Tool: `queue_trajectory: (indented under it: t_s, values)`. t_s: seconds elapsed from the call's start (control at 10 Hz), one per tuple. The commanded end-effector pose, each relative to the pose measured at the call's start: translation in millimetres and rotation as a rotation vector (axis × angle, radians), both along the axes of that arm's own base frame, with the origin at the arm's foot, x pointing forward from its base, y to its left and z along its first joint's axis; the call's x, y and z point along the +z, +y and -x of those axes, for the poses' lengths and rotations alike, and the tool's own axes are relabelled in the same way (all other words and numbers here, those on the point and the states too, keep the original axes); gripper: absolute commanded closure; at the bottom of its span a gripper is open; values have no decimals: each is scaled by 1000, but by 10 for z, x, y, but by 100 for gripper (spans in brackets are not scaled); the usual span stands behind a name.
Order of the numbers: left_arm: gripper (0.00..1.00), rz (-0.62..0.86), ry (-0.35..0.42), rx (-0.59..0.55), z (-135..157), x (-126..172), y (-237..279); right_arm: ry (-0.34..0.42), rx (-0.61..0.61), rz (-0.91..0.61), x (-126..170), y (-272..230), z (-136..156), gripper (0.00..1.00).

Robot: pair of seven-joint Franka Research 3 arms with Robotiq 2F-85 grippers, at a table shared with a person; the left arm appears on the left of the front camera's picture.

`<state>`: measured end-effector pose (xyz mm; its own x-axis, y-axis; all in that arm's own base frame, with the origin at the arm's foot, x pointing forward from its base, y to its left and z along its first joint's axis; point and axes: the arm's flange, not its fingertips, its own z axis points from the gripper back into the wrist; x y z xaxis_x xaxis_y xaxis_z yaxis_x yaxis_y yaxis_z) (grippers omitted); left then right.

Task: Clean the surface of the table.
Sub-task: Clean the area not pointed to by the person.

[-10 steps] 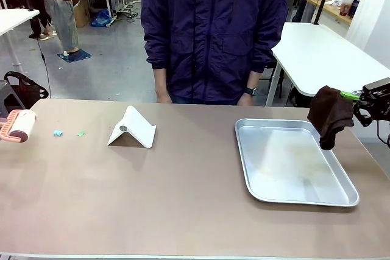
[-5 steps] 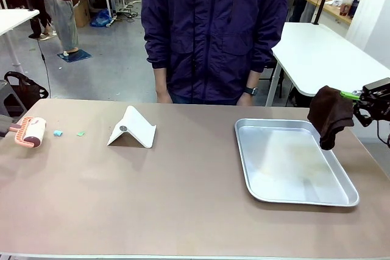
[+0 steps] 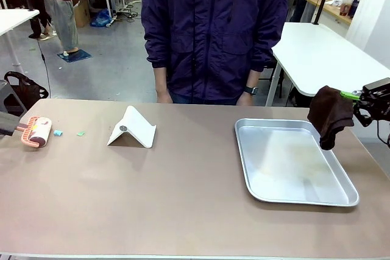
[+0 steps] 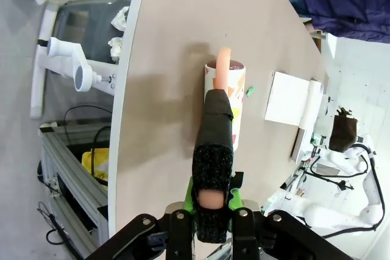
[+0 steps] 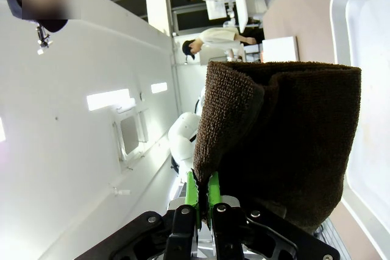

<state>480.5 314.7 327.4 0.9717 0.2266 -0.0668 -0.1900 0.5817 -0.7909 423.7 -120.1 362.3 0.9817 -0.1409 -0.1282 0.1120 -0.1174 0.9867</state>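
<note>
- The table (image 3: 183,199) is big and brown. It is right in front of me, and a person stands at its far side.
- A shiny tray (image 3: 242,161) sits on the right part of the table.
- A white folded stand (image 3: 132,128) sits left of the middle. If I roll too far, I think I could bump it and push it along.
- My right pincer (image 3: 348,96) is squeezed tight on a brown cloth (image 3: 330,115), up in the air by the tray's far right corner. The cloth hangs low, so it could catch the tray's edge and drag it.
- My left pincer (image 4: 212,202) is closed on the handle of a sticky roller (image 3: 38,132). The roller looks to be down on the table, near the left edge.
- A blue bit (image 3: 58,133) and a green bit (image 3: 80,133) lie just beside the roller. If I press too softly, I might only shove them away.
</note>
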Motion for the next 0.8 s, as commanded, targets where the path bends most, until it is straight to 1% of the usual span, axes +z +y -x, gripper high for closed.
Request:
queue_trajectory:
  t_s: [0.0, 0.2, 0.5, 0.7]
  values:
    - [78, -11, 29, 35, -75, -71, -57, 11, -1, -10, 64, -6, 4, 93]
    - [78, -24, 78, 11, -100, -151, -149, 11, -1, -10, 64, -6, 4, 93]
    - [78, -24, 87, -64, -118, -222, -451, 11, -1, -10, 64, -6, 4, 93]
    - [78, 9, 82, -85, -179, -255, -657, 11, -1, -10, 64, -6, 4, 93]
